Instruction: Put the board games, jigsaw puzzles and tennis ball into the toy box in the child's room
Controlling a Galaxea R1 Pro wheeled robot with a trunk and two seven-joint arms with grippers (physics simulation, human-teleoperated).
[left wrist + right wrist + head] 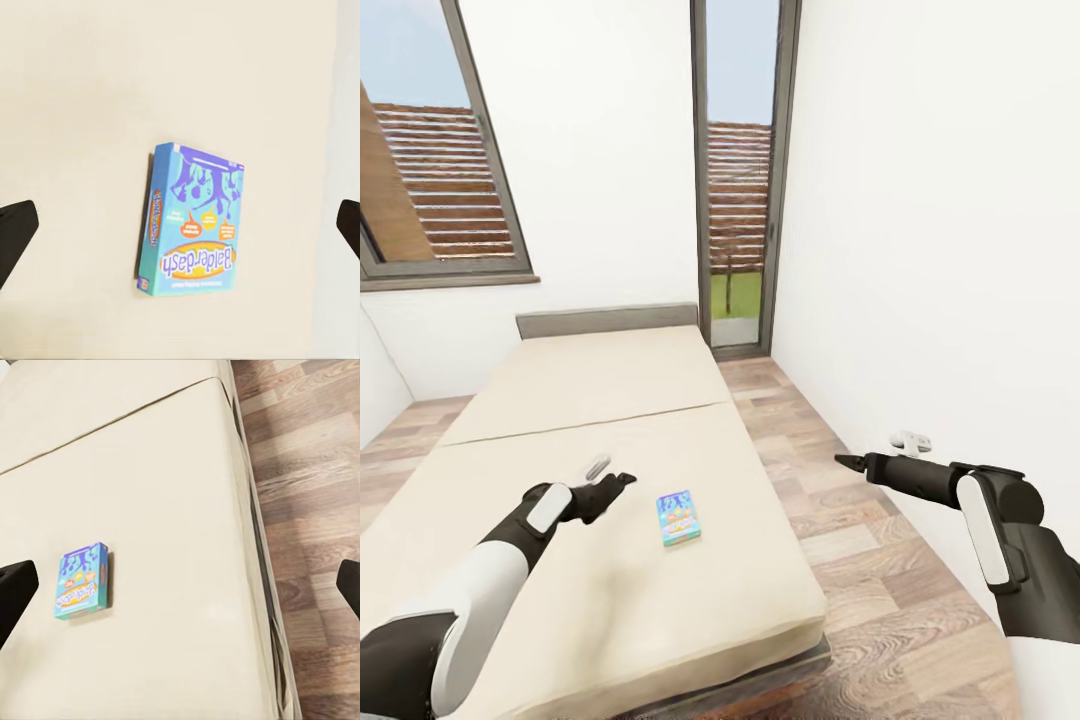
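Observation:
A blue board game (678, 517) box with purple and yellow print lies flat on the beige bed (590, 400), near its right side. My left gripper (622, 482) hovers over the mattress just left of the box. It is open, and its dark fingertips (15, 236) stand wide on either side of the board game (191, 221) with nothing held. My right gripper (850, 461) hangs over the wood floor to the right of the bed, open and empty. Its fingertips (13, 592) frame the board game (81, 580) on the bed (150, 472).
Wood-plank floor (830, 480) runs along the bed's right side up to a white wall (940, 250). A tall grey-framed window (740, 180) stands behind the grey headboard (608, 320), and another window (430, 160) is at the back left.

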